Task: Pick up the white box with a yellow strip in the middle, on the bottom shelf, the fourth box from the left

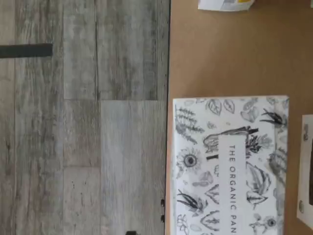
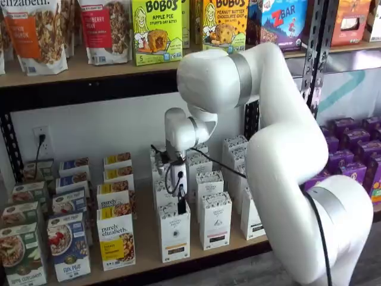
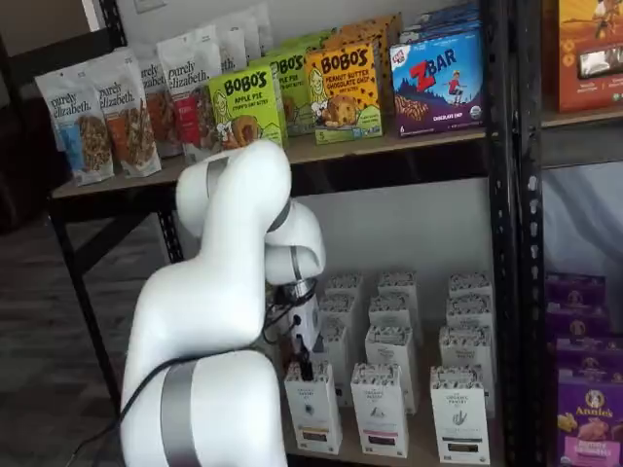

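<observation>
**Below the tool: a tight row leaves little room**

Just under the tool (image 2: pixel 180 205), whose black fingers I judge spread wide, stands the white box (image 2: pixel 174 233) at the front of the bottom shelf (image 2: pixel 143 238). Beside it sits a similar carton (image 2: pixel 215 219); a finger could snag it. Behind, more cartons crowd close and may topple.

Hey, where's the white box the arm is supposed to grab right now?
In a shelf view the white box stands at the front edge of the bottom shelf, right of the purely elizabeth box, directly under the hand.
</observation>
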Robot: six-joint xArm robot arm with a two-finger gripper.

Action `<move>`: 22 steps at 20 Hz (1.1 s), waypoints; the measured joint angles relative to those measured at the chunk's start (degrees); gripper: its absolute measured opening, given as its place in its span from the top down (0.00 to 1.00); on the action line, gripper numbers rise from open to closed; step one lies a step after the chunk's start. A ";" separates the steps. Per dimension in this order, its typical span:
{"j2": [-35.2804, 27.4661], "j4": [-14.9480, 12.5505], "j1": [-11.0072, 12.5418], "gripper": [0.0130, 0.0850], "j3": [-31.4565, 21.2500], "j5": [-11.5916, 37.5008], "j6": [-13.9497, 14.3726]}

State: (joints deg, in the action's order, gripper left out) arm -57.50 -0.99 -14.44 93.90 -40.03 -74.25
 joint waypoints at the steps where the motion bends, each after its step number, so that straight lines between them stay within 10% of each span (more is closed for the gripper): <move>1: -0.31 0.01 0.03 0.00 0.26 0.04 -0.03; 22: -6.83 -1.03 -0.65 0.00 5.83 0.71 1.51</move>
State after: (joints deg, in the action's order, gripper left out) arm -64.33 -2.03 -15.10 99.72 -39.31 -72.74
